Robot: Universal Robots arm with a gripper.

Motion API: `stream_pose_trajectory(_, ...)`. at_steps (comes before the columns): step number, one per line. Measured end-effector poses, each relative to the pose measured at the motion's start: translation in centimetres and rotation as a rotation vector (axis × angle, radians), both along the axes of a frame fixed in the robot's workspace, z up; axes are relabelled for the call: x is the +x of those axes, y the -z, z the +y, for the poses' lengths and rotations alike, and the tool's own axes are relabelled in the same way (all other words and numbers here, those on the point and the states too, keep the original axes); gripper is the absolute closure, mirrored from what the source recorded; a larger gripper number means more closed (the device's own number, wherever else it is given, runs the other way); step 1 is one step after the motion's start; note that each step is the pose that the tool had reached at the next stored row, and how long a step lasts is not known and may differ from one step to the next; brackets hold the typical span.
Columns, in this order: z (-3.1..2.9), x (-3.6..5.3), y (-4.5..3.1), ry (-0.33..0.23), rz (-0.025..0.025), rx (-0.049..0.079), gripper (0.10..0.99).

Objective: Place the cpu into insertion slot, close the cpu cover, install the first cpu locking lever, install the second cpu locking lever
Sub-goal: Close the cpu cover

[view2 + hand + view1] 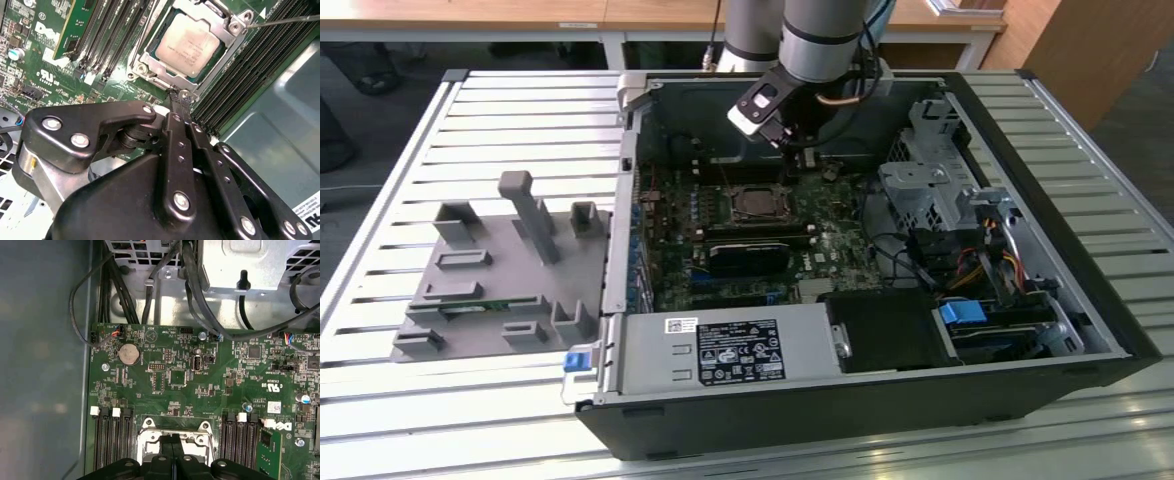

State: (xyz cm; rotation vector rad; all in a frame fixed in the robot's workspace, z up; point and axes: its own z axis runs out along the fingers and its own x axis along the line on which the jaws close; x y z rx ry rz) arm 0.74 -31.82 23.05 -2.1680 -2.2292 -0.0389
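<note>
Where the open computer case (854, 420) lies on the slatted desk (480, 120), the cpu (187, 45) sits flat in the insertion slot (157, 80) on the green motherboard (45, 55), its silvery metal top facing up. Being square, it has no long axis; its edges run parallel to the slot's rim and to the rows of dark memory slots (250, 60) beside it. The cpu cover (149, 46) lies down flat over it, its window framing the metal top. In the second wrist view a thin metal lever (285, 21) runs straight away from one corner of the socket.

In the exterior view the arm (821, 30) comes down from the far side of the case, its wrist held so the hand (797, 150) points almost straight down at the board. The hand is clenched, its two fingers (172, 145) pressed together with nothing visible between them, and their tips rest at a corner of the socket. A grey fixture (507, 270) sits on the desk at the exterior view's left.
</note>
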Motion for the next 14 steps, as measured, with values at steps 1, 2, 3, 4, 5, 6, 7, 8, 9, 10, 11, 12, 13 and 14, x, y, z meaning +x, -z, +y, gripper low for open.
stream_pose_trajectory(1,0.0,-0.12,0.01,0.0,0.0,0.0,0.98)
stream_pose_trajectory(2,0.0,-0.24,0.02,0.0,0.0,0.0,0.98)
stream_pose_trajectory(3,0.0,-0.37,0.03,0.0,0.0,0.0,0.98)
stream_pose_trajectory(4,0.0,-0.5,0.04,0.0,0.0,0.0,0.98)
stream_pose_trajectory(5,0.0,-0.65,0.04,0.0,0.0,0.0,0.98)
stream_pose_trajectory(6,0.0,-0.81,0.05,0.0,0.0,0.0,0.98)
stream_pose_trajectory(7,0.0,-1.34,0.06,0.0,0.0,0.0,0.98)
stream_pose_trajectory(8,0.0,-1.98,0.08,0.0,-0.0001,0.0,0.98)
stream_pose_trajectory(9,0.0,-2.11,0.08,0.0,-0.0001,0.0,0.98)
stream_pose_trajectory(10,0.0,-2.2,0.08,0.0,-0.0001,0.0,0.98)
stream_pose_trajectory(11,0.0,-2.3,0.08,0.0,0.0,0.0,0.98)
stream_pose_trajectory(12,0.0,-2.44,0.08,0.0,0.0,0.0,0.98)
stream_pose_trajectory(13,0.0,-2.54,0.08,0.0,0.0,0.0,0.98)
stream_pose_trajectory(14,0.0,-2.61,0.08,0.0,0.0,0.0,0.98)
